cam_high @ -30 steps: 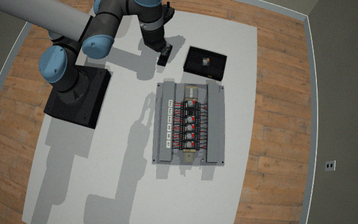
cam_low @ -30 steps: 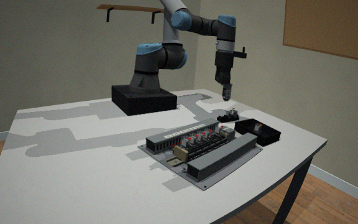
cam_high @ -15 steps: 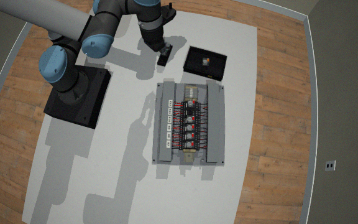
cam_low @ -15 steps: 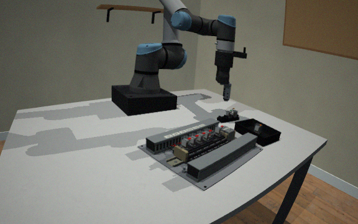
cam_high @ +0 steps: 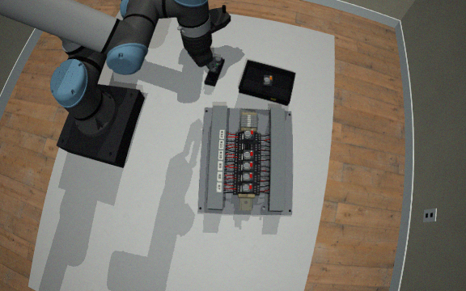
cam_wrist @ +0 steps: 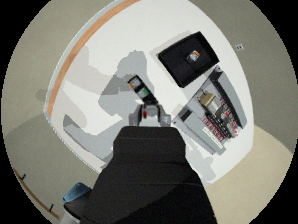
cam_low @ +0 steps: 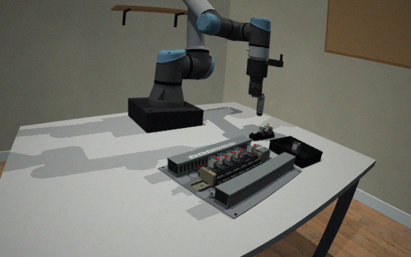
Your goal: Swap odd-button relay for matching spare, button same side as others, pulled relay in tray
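Note:
My gripper (cam_low: 260, 113) (cam_wrist: 149, 109) is shut on a relay with a red test button (cam_wrist: 145, 114), high above the black spare holder (cam_high: 210, 80) (cam_low: 256, 136) (cam_wrist: 150, 100). In the holder stand a relay with a green button (cam_wrist: 144, 92) and one with an orange button (cam_wrist: 132, 85). The pulled relay with an orange button (cam_high: 268, 80) (cam_low: 295, 145) (cam_wrist: 193, 56) lies in the black tray (cam_high: 252, 90) (cam_low: 310, 160) (cam_wrist: 181, 76). In the row, the second socket (cam_high: 248, 145) from the tray end is empty. The other sockets hold relays with red buttons. The held relay's blades are hidden.
Grey wire ducts (cam_high: 217, 117) (cam_low: 255, 178) flank the row on the mounting plate (cam_high: 288, 162) (cam_low: 235, 213). Beige terminal blocks (cam_high: 248, 120) stand at the row's tray end. The tray stands between the holder and the plate's far right side. The robot's base (cam_high: 129, 133) (cam_low: 170, 119) is at the left.

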`<control>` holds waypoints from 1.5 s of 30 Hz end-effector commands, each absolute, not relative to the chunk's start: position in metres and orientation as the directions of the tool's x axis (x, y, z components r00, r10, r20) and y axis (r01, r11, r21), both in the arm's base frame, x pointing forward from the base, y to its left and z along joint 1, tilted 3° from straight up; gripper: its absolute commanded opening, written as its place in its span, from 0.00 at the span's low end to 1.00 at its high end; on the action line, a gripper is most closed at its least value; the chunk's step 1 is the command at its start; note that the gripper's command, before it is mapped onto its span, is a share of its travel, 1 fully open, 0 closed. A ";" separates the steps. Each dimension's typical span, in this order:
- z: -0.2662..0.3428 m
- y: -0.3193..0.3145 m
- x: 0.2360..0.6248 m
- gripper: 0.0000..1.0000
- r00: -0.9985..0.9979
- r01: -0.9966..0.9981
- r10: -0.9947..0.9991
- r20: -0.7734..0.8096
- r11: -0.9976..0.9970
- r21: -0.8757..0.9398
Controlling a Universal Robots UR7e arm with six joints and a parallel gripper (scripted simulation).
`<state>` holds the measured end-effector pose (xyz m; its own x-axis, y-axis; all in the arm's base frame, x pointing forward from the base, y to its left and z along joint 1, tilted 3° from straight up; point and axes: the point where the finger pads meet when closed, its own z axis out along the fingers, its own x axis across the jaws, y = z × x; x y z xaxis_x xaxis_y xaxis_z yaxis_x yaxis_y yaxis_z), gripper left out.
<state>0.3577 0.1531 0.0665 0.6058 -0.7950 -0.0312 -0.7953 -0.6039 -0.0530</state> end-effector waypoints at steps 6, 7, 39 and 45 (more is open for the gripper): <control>0.067 0.153 0.358 0.00 0.569 -0.822 -0.822 -0.032 -0.567 -0.052; 0.067 0.153 0.358 0.00 0.569 -0.822 -0.822 -0.032 -0.567 -0.052; 0.067 0.153 0.358 0.00 0.154 -0.988 -0.987 -0.052 -0.152 -0.033; 0.067 0.153 0.358 0.00 0.154 -0.988 -0.987 -0.052 -0.152 -0.033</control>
